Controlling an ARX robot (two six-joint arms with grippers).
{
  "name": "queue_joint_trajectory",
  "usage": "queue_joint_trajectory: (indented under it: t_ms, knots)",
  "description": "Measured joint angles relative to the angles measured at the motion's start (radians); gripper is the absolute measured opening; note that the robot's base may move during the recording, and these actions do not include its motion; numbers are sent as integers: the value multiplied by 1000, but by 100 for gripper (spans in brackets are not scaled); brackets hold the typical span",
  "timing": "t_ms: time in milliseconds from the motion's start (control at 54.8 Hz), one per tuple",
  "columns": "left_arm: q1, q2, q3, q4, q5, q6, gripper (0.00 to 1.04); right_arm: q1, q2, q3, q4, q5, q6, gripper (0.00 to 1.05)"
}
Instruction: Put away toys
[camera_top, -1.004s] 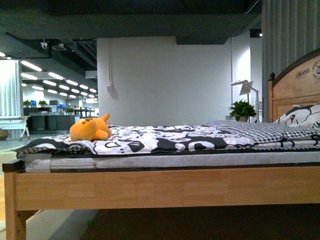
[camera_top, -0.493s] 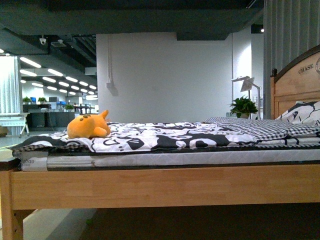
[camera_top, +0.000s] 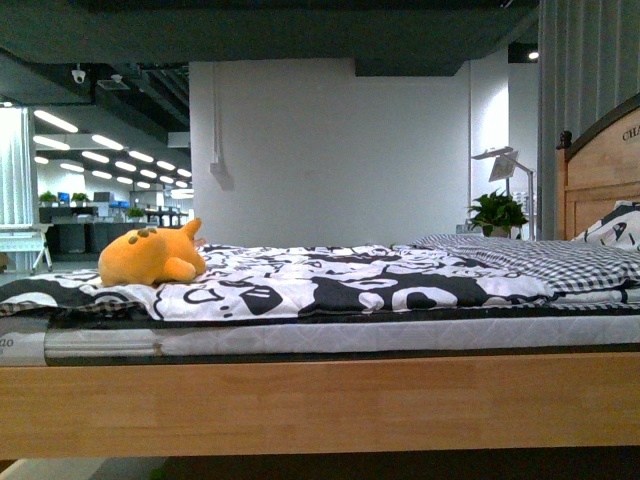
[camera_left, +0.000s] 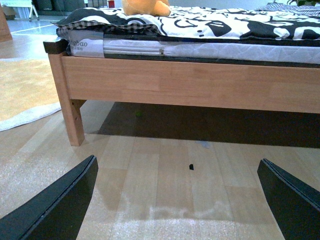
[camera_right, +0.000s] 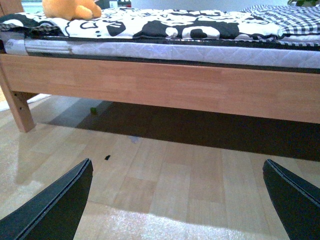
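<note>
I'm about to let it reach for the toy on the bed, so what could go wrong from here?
1. The left claw and the right claw, both open, look lower than the light wooden bed rail; rising, they might hit it.
2. The orange-yellow plush animal lies on a loose black-and-white patterned quilt, so a claw could snag fabric too.

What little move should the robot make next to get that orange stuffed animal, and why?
Probably raise the left gripper toward the plush toy: it lies up on the quilt, leftward, while this and the right gripper sit low, facing the bed frame, jaws open and empty.
</note>
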Motion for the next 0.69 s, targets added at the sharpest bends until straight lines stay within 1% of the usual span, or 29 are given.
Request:
queue_joint_trajectory:
  t_ms: [694]
  knots:
    - [0, 0, 0, 0, 1, 0, 99, 0, 0, 0, 0, 0, 0, 104]
